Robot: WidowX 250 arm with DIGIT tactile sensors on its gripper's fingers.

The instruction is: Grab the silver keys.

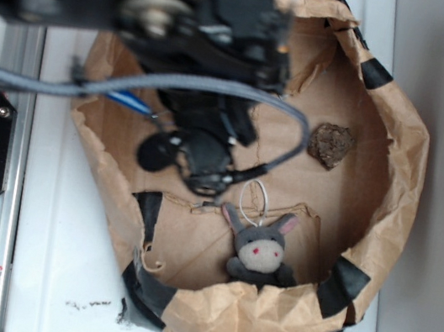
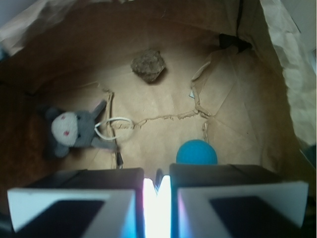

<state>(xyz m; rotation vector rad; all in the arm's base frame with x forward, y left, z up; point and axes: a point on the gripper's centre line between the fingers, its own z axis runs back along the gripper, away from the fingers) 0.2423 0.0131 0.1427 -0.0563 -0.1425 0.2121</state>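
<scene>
1. At far left of the wrist view, a small grey plush donkey with a pale, pink-dotted face lies on the floor of a crumpled brown paper bag.
2. Just right of its head, a thin white loop lies on the paper, touching the donkey.
3. Further back, near the middle, sits a rough brown rock-like lump, well apart from the toy.
4. At the bottom centre, the black-and-white gripper has its jaws drawn almost together. Only a narrow slit filled with white glare is left between them, and I cannot tell whether anything is pinched there.
5. Just beyond the right-hand finger rests a round blue ball.
6. I cannot make out the silver keys in either view. In the exterior view the arm hides the middle of the bag.
</scene>
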